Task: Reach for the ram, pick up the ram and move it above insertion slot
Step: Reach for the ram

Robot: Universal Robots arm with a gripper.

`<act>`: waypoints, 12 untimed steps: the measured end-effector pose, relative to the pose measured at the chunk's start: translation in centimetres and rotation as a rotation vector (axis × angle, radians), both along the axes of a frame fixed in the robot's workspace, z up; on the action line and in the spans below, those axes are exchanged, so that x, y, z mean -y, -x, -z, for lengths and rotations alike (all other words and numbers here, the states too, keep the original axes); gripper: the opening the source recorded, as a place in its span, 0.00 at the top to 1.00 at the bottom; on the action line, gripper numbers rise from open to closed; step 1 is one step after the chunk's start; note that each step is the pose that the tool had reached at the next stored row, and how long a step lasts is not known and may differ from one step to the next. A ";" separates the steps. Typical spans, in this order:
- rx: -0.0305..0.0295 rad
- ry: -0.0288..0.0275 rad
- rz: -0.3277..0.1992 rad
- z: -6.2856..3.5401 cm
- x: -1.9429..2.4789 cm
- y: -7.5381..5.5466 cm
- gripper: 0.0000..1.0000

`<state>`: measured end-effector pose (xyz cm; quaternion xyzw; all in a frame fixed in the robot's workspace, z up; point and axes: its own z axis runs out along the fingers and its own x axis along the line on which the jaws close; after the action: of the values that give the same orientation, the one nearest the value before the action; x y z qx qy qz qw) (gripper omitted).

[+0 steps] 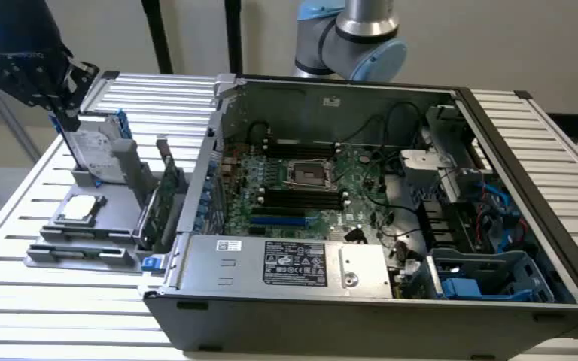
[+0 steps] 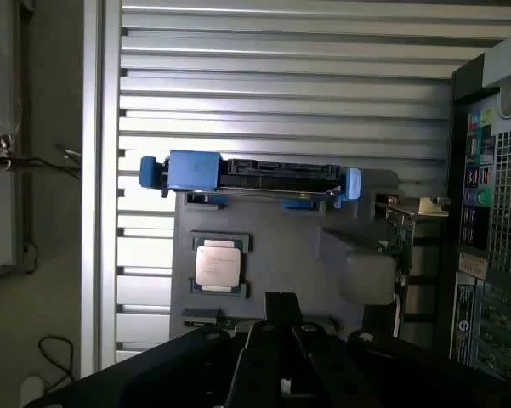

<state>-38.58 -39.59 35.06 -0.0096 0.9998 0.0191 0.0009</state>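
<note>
My gripper (image 1: 65, 116) hangs at the exterior view's far left, over the grey parts holder (image 1: 118, 214) and just above a hard drive (image 1: 96, 147) standing in it. Green boards (image 1: 171, 197) stand on edge along the holder's side nearest the computer case; I cannot tell the thin ram from the taller card there. In the wrist view the gripper's dark body (image 2: 281, 319) looks down on the holder (image 2: 298, 246), and a green card with a metal bracket (image 2: 400, 231) stands at its edge. Black memory slots (image 1: 299, 199) lie on the motherboard inside the open case.
The open computer case (image 1: 369, 301) takes up the middle and the exterior view's right, with a power supply (image 1: 289, 259) at its front. A processor (image 1: 80, 208) and a blue-ended drive caddy (image 2: 246, 174) sit on the holder. Everything rests on a slatted metal table (image 1: 28, 301).
</note>
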 end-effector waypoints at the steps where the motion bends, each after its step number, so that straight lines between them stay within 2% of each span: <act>1: 0.0000 0.0000 0.000 0.00 0.00 0.0 0.89; 12: 0.0003 0.0001 0.000 0.00 0.04 0.0 0.89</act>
<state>-38.59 -39.64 35.07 -0.0095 0.9998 0.0190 0.0010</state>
